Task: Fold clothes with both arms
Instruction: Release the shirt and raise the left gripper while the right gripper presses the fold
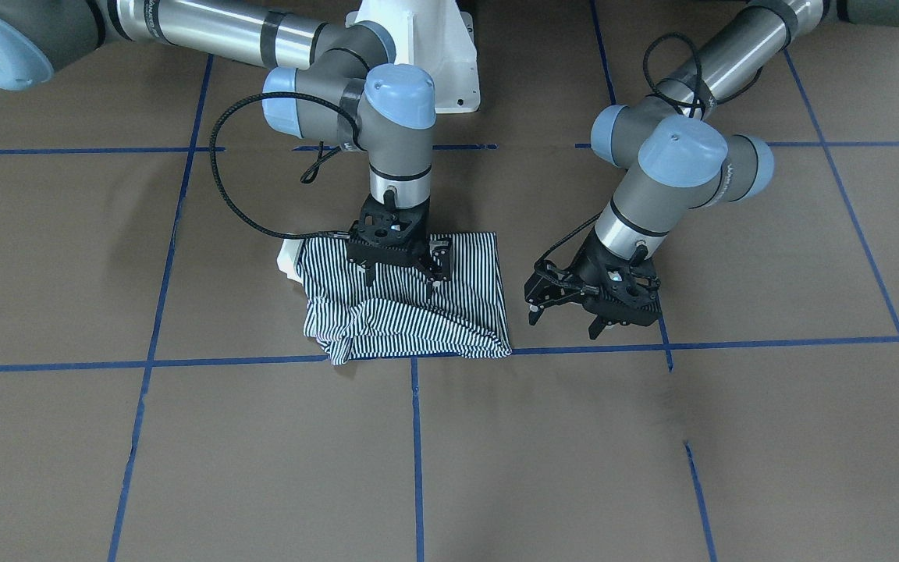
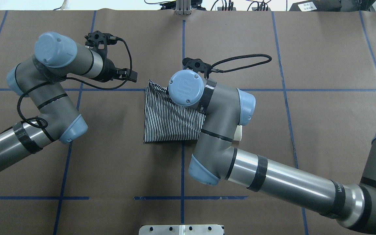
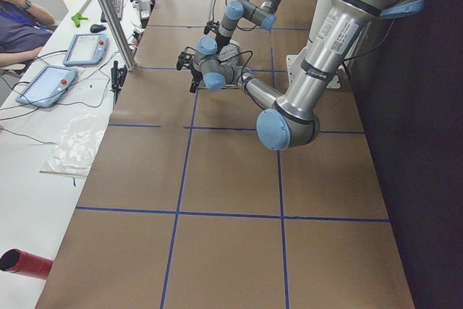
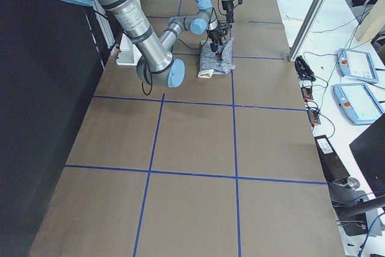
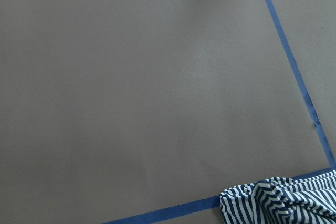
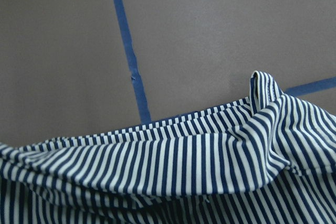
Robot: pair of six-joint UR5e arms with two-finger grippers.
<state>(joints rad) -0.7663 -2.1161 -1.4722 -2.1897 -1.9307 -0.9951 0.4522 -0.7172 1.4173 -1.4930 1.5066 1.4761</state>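
Observation:
The striped polo shirt lies folded into a rough square bundle on the brown table, its cream collar poking out at one side. My right gripper points straight down over the bundle's robot-side half, fingers spread open, nothing held. In the overhead view my right wrist covers part of the shirt. My left gripper stands open just off the shirt's edge, above bare table. The left wrist view catches only a rumpled corner of the shirt. The lower half of the right wrist view is filled with striped cloth.
Blue tape lines divide the brown paper table into squares. The white pedestal base stands behind the shirt. A side bench holds teach pendants; a person sits there. A metal post rises at the table's edge.

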